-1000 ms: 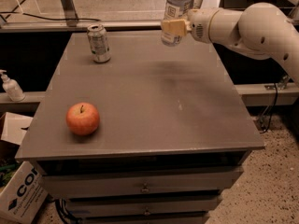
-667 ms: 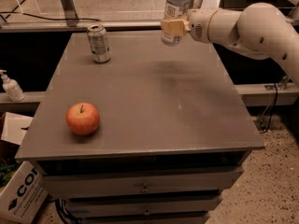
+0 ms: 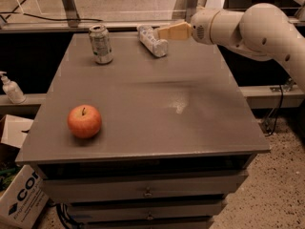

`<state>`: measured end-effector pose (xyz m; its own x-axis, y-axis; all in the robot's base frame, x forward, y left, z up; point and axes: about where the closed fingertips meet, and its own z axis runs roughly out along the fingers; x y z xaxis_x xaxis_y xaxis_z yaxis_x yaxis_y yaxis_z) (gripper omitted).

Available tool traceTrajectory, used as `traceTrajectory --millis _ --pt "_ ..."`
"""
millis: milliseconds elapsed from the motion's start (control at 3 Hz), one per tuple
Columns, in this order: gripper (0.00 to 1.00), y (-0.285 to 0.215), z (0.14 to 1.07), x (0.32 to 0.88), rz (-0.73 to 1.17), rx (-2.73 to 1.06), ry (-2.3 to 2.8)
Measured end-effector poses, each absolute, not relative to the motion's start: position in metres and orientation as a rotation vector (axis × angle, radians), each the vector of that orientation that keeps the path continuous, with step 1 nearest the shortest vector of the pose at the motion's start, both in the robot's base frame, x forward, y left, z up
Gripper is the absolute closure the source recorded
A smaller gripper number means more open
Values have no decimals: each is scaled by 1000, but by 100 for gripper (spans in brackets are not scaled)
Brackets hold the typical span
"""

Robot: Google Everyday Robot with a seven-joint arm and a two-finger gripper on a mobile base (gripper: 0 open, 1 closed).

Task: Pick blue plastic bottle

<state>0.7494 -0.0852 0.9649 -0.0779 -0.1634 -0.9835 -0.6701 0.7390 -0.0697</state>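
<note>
The blue plastic bottle (image 3: 152,41) lies on its side on the grey table (image 3: 157,109), near the back edge and to the right of the can. It is clear and bluish with a pale label. My gripper (image 3: 163,33) reaches in from the right on the white arm (image 3: 248,25). Its tan tip is right beside the bottle's far side, above the bottle's height. It does not touch the bottle.
A silver-green drink can (image 3: 100,44) stands upright at the back left. A red apple (image 3: 84,121) sits at the front left. A small white pump bottle (image 3: 11,88) stands on a ledge left of the table. A cardboard box (image 3: 21,194) is on the floor.
Earlier the bottle was held upright in the air above the table's back edge. Now it lies on its side on the table, and the gripper has opened.
</note>
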Motion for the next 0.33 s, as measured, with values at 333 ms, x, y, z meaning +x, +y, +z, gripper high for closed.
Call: traceTrajectory --millis 333 --pt "0 -85 965 749 478 -683 1625"
